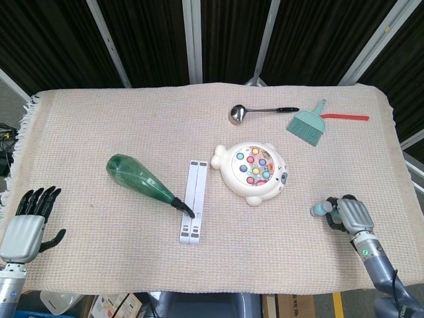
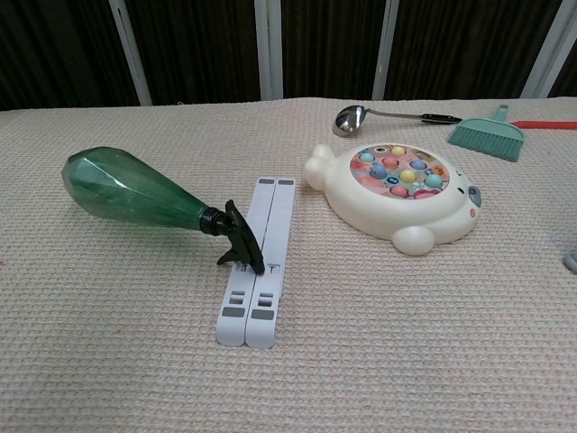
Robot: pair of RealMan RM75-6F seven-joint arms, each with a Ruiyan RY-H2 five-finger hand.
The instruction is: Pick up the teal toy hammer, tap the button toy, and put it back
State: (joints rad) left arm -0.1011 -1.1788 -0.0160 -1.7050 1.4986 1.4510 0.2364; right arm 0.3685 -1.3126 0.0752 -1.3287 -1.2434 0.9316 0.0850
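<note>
The white seal-shaped button toy [image 1: 252, 171] with coloured buttons lies right of centre on the cloth; the chest view shows the button toy [image 2: 401, 194] too. My right hand [image 1: 350, 215] rests near the front right edge with fingers curled around the teal toy hammer [image 1: 319, 209], of which only one teal end sticks out to the left. A sliver of the hammer [image 2: 571, 261] shows at the chest view's right edge. My left hand [image 1: 28, 224] is off the front left corner, fingers straight and apart, holding nothing.
A green spray bottle [image 1: 140, 179] lies with its nozzle on a white folding stand [image 1: 193, 201]. A metal ladle [image 1: 255, 111] and a teal brush with a red handle [image 1: 310, 124] lie at the back. The beige woven cloth [image 1: 99, 119] covers the table.
</note>
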